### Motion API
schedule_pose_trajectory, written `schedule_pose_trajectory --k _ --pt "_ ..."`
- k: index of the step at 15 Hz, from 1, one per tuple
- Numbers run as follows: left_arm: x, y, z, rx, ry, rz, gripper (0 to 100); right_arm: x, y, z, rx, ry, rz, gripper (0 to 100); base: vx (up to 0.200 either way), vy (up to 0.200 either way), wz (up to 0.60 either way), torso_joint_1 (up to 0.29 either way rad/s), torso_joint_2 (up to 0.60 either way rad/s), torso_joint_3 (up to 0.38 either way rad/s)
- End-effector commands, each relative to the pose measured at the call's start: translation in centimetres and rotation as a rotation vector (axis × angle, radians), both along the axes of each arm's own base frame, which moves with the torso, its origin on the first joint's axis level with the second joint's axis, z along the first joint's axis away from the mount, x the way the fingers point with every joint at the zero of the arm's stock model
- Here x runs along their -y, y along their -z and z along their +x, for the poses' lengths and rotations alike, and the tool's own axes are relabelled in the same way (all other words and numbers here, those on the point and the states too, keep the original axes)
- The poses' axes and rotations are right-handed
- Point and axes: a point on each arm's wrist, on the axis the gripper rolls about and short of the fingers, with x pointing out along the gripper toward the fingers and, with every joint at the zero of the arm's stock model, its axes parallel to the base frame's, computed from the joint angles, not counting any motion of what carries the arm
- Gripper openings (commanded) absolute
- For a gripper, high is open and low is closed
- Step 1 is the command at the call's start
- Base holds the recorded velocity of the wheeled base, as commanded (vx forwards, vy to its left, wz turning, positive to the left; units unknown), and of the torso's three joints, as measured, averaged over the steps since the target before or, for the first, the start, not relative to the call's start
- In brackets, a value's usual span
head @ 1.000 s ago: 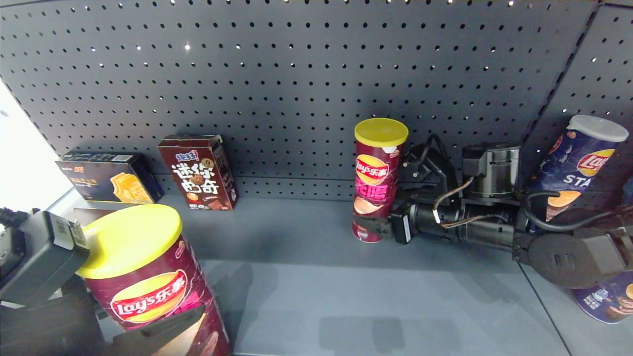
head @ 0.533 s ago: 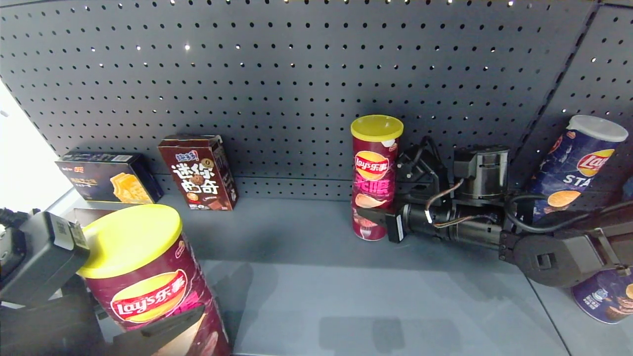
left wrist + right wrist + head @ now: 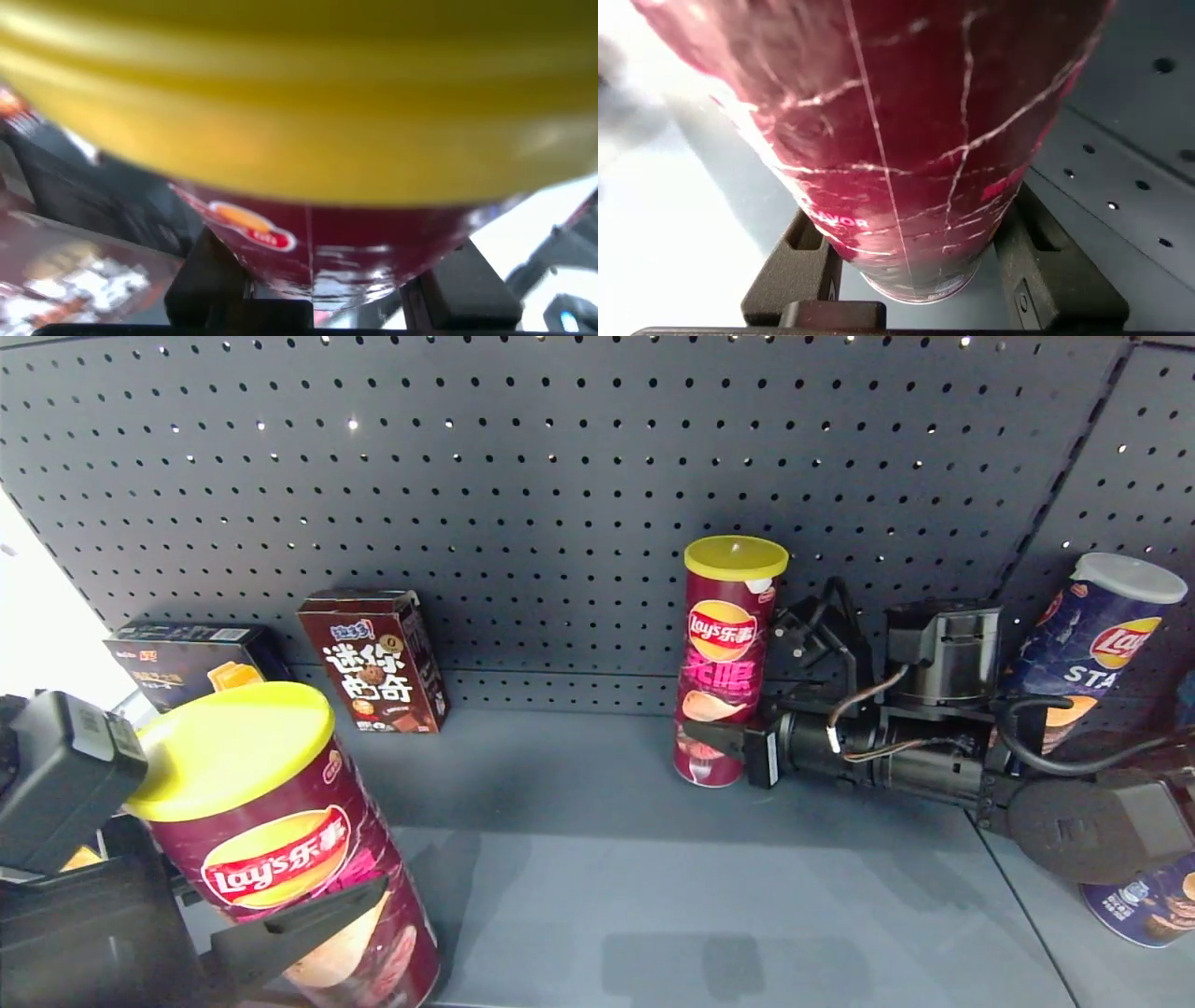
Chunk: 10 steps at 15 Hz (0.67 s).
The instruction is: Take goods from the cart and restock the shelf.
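- The right arm is stretched out sideways, low over the shelf [image 3: 607, 887], from the right edge toward the middle.
- The right gripper [image 3: 920, 269] has its fingers closed on the low part of the far red chip can [image 3: 733, 653], one finger on each side.
- That can stands almost straight up, close to the pegboard wall [image 3: 560, 476]. I cannot tell if its bottom touches the shelf.
- The left arm sits low at the near left corner.
- The left gripper [image 3: 334, 285] squeezes the near red chip can [image 3: 271, 840], which tips a little.
- A brown cookie box [image 3: 373, 658] and a dark biscuit box [image 3: 187, 658] stand at the back left.
- A blue chip can [image 3: 1097, 635] leans at the far right, just behind the right arm.
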Motion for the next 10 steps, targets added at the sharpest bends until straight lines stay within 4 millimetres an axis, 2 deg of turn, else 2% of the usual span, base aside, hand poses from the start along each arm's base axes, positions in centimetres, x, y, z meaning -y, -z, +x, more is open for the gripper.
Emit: schedule_pose_trajectory --k 1,5,6,10 --pt "0.1 -0.6 0.1 0.021 -0.003 -0.013 0 0.7 -1.4 -1.4 0.03 -0.003 0.027 0 0.0 0.0 0.0 0.0 0.0 0.0" --pt "0.1 -0.5 0.2 0.018 -0.005 -0.01 0 1.8 -1.1 -4.0 0.017 -0.024 0.022 0 0.0 0.0 0.0 0.0 0.0 0.0" --pt "0.1 -0.5 0.2 0.016 -0.005 -0.009 0 2.2 -0.3 -5.5 0.01 -0.042 0.02 0 0.0 0.0 0.0 0.0 0.0 0.0" --pt "0.1 -0.3 0.3 0.01 -0.006 -0.003 0 2.4 0.9 -9.0 0.053 -0.114 0.056 0 0.0 0.0 0.0 0.0 0.0 0.0"
